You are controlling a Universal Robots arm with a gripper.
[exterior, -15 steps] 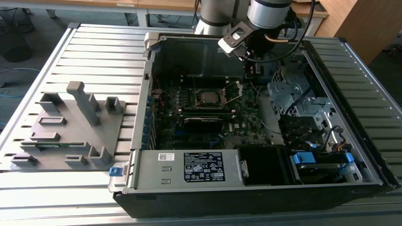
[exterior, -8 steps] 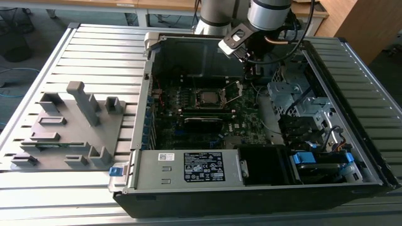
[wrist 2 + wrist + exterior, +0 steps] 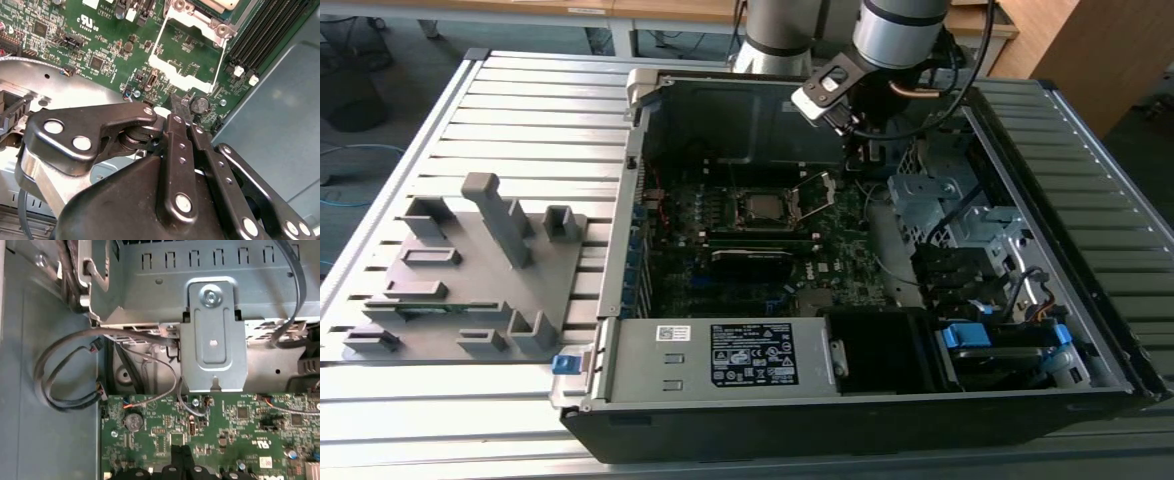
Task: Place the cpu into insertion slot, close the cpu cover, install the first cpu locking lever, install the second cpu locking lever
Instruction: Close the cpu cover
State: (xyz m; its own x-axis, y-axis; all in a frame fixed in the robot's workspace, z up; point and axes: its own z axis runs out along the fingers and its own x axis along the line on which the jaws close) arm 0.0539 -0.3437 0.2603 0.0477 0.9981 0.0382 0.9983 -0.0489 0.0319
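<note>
The cpu (image 3: 763,207) lies with its pale grey face up in the insertion slot (image 3: 738,212) on the motherboard inside the open computer case. The cpu cover (image 3: 817,191) is swung open, standing off the socket's side toward the exterior view's right. In the second wrist view the cpu cover (image 3: 160,62) is a silvery frame with green board showing through its window. My gripper (image 3: 859,157) hangs over the board just beyond the open cover. Its black fingers (image 3: 176,107) are pressed together, shut with nothing between them, the tips close to the frame's outer edge. The gripper (image 3: 180,454) also appears in the first wrist view.
A coin battery (image 3: 200,104) sits right by the fingertips. Black memory slots (image 3: 260,35) run beside the socket. A metal drive cage (image 3: 927,190) and bracket (image 3: 212,335) with loose grey cables (image 3: 65,375) stand close by. A grey fixture (image 3: 467,270) rests on the slatted table (image 3: 414,130).
</note>
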